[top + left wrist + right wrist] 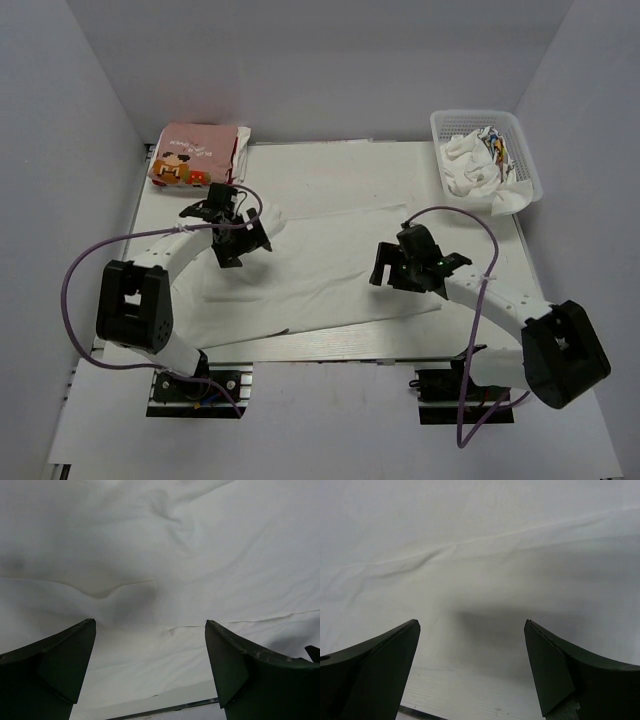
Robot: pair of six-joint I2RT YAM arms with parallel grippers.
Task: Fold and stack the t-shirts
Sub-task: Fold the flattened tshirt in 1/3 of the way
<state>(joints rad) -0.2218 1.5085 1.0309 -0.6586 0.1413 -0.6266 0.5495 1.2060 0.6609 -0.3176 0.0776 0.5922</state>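
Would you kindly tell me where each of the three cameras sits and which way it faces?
Top external: above, behind the bases, looking down on left arm, right arm, spread white t-shirt, pink t-shirt, basket.
Left wrist: on that wrist, facing down between open fingers onto white t-shirt.
Right wrist: the same, its own fingers.
Shared: the white t-shirt.

A white plastic lattice basket (476, 114) stands at the far right corner of the white table (340, 160), slightly askew to the table's edges. Crumpled white cloth (470, 165) with a small multicoloured print fills it and spills over the near right rim; what kind of garment it is cannot be told. A metal rail (340, 352) runs along the table's near edge. Plain pale walls (320, 60) enclose the table at the back and on both sides.
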